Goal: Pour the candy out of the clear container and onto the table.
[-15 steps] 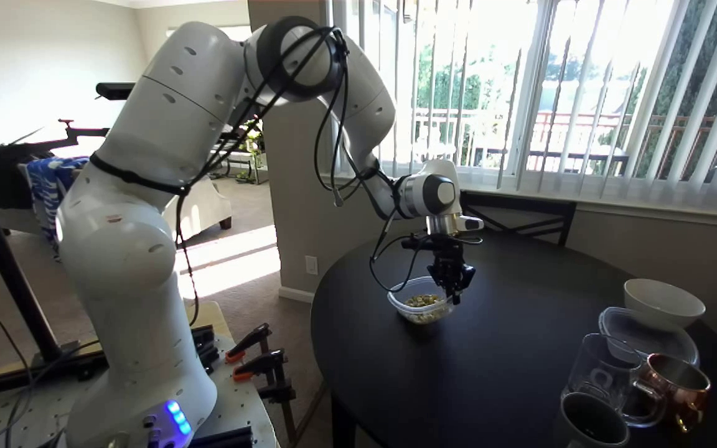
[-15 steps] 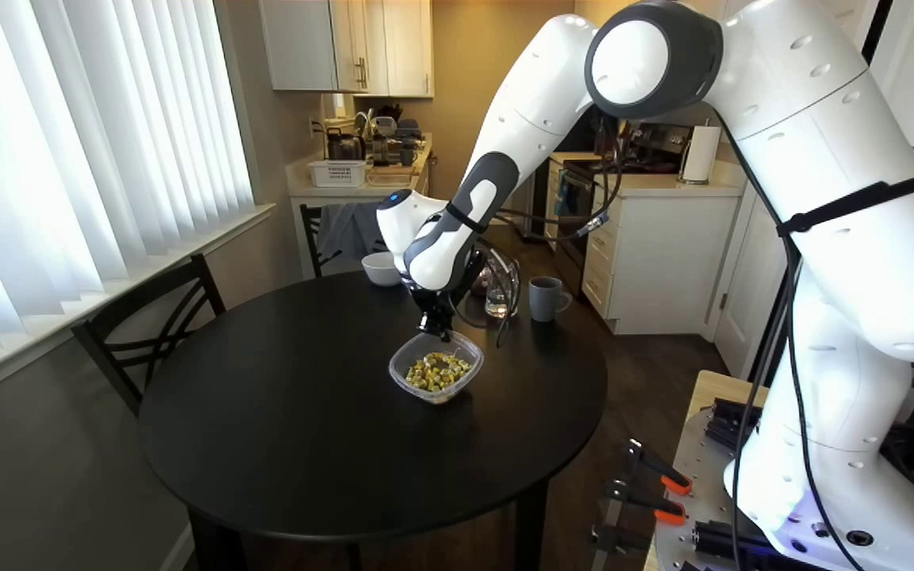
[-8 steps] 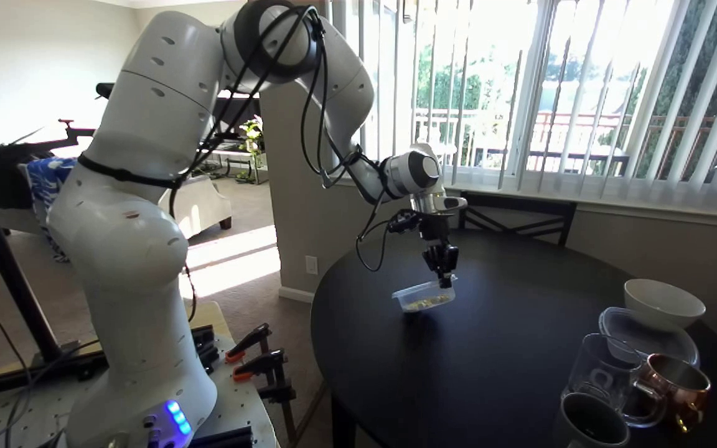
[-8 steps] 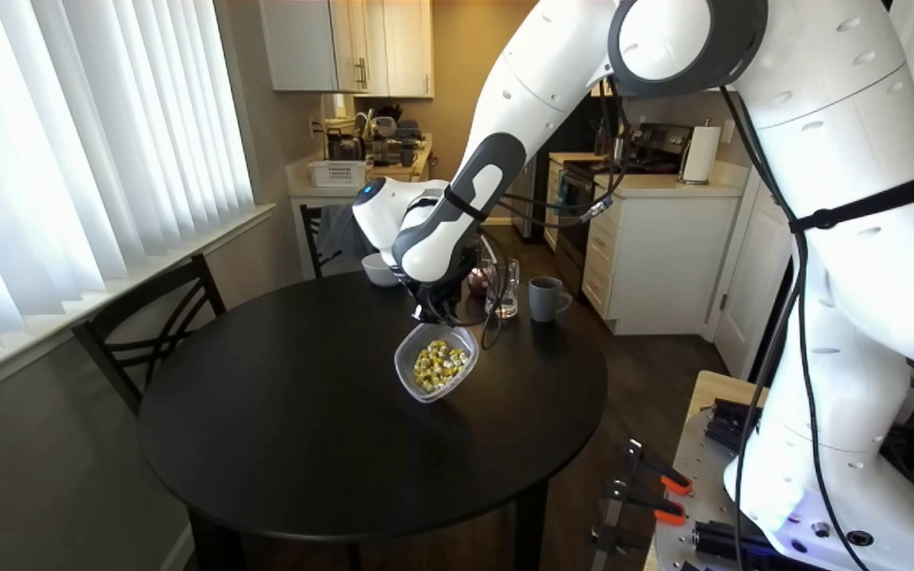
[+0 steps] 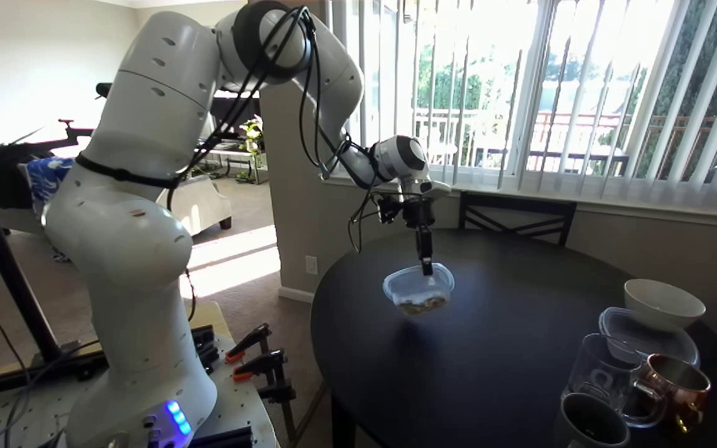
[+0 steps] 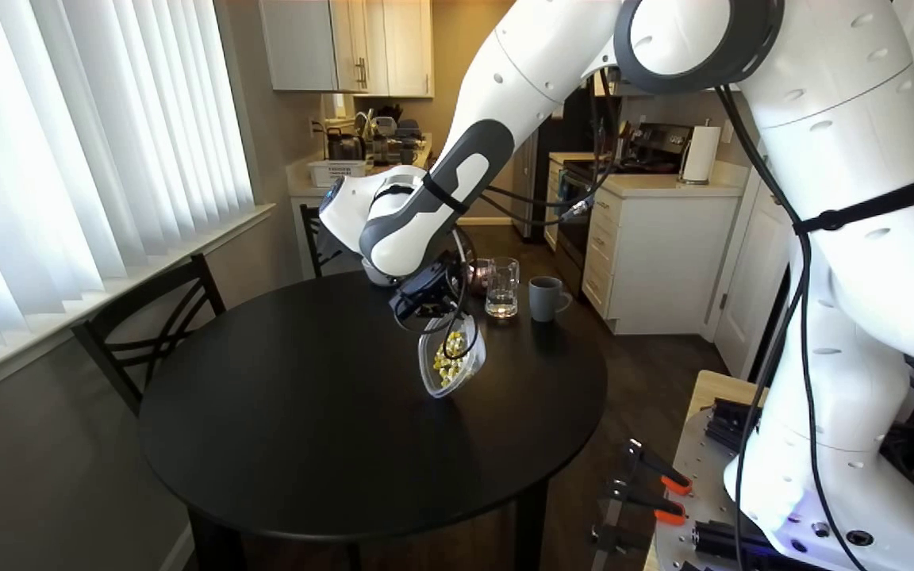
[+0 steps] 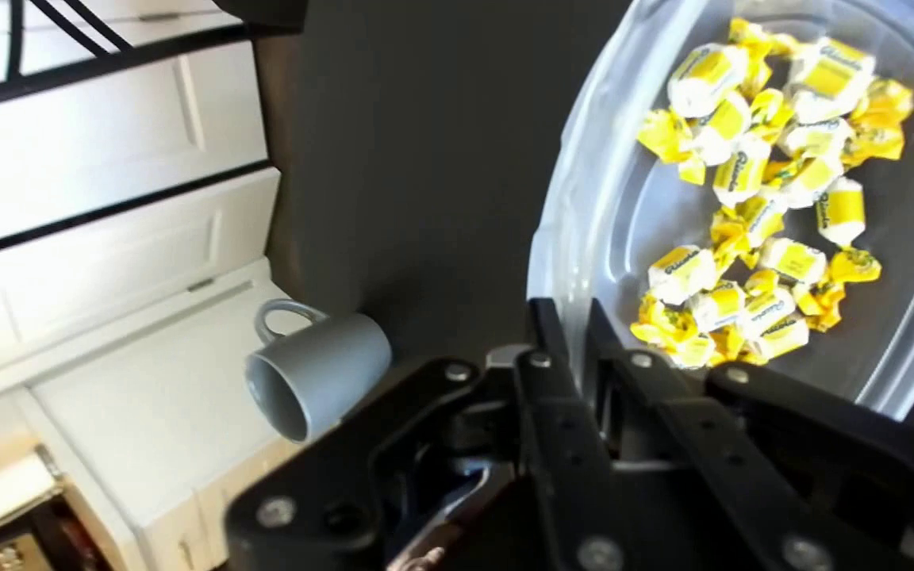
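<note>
While daylight pours through the wide window [image 5: 528, 93] and its white vertical blinds [image 6: 116, 143], I look over a large round table [image 6: 298, 420] with a smooth, near-black top that carries a dull sheen. Above it, my black two-fingered gripper [image 7: 570, 313] is pinched on the rim of a clear shallow plastic container [image 5: 409, 283] with a rounded-square mouth, one finger to each side of the edge in the wrist view. Container off the tabletop, tipped, mouth turned toward the window side. Small yellow-and-white wrapped candies [image 7: 762, 218] lie inside it, spread along the bottom. Well apart from these, near the table's edge, I log a round white bowl [image 5: 663, 298], a clear plastic piece [image 5: 666, 342] with a rounded rim just beside it (lid or tub, cannot tell which), a clear glass mug [image 6: 502, 289], a shiny copper mug [image 5: 685, 392] and a grey ceramic mug [image 7: 330, 369]. A dark wooden chair [image 5: 517, 204] with a crossed back stands between the table and the grey wall [image 5: 676, 249] under the window. Green foliage [image 5: 489, 87] shows outside, past the blinds. Kitchen side, in an exterior view: white panelled cabinets [image 6: 667, 254], a pale counter [image 6: 657, 187], a white paper towel roll [image 6: 700, 155] upright on it. Past my white jointed arm [image 5: 119, 242], I see a pale upholstered seat [image 5: 203, 204] on beige carpet [image 5: 243, 298], bright bars of sun across it.
</note>
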{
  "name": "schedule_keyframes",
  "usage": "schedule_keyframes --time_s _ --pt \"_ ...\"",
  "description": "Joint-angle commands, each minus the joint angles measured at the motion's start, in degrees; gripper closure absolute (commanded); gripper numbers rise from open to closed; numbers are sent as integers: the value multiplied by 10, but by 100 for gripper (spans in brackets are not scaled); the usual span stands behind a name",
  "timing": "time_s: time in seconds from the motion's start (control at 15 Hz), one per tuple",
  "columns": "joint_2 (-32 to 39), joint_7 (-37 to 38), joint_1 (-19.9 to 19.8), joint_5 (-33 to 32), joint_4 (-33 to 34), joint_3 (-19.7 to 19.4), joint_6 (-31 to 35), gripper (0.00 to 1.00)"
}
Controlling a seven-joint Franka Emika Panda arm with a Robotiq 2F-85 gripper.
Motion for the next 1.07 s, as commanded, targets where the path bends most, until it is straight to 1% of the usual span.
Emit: schedule_keyframes --time_s 0.0,0.2,0.53,0.8,1.0 --pt "8 89 -13 -8 40 17 -96 98" --pt "41 147 -23 -12 97 19 -173 98" --pt "127 224 -26 -27 218 15 -303 98" --pt "200 252 -23 -49 315 8 -423 98" --pt "248 243 -23 -78 377 7 -515 98"
